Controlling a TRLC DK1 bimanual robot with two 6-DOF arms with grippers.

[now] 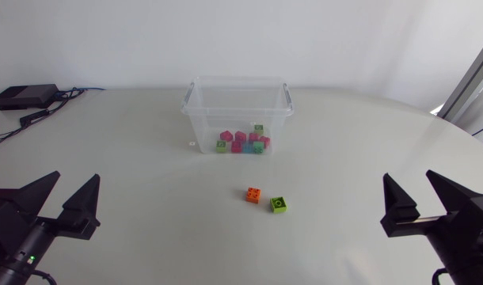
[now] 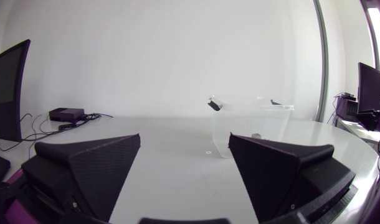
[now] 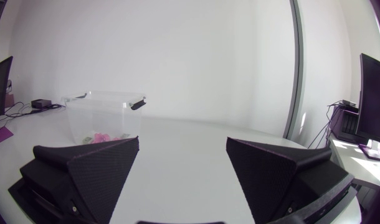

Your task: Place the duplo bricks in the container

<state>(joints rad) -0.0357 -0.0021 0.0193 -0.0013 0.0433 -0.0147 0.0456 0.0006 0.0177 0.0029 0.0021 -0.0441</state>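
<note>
Two loose bricks remain to be put away, as I judge it, and neither arm has one yet. Seen from above the table (image 1: 146, 229), the left gripper (image 1: 67, 202) hangs at about 8 o'clock and the right gripper (image 1: 422, 204) at about 4 o'clock, both well apart from the bricks. A little farther on, between them, lies the green duplo brick (image 1: 279, 204). The orange duplo brick (image 1: 254, 194) is just beside it at its 10 o'clock; the two are close but seem not to touch.

The green one is nearer the right arm and the orange nearer the left, so each arm could likely take its own. A good grasp comes straight down with the fingers on two opposite flat sides, placed so that neither finger shoves the neighbouring brick. Both bricks sit askew, so the wrist probably needs turning.

Then lift above rim height before crossing to 12 o'clock, where the clear plastic container (image 1: 237, 111) stands open. Let go low over the pile of pink, green and teal bricks (image 1: 241, 142) on its floor.

Both grippers are spread wide, with nothing between their fingers and touching nothing. The container stands ahead of the left gripper at about 1 o'clock, and ahead of the right at about 11 o'clock. Farthest off, at the table's 10 o'clock, sits a small black box (image 1: 24, 96) with its cables (image 1: 37, 116).
</note>
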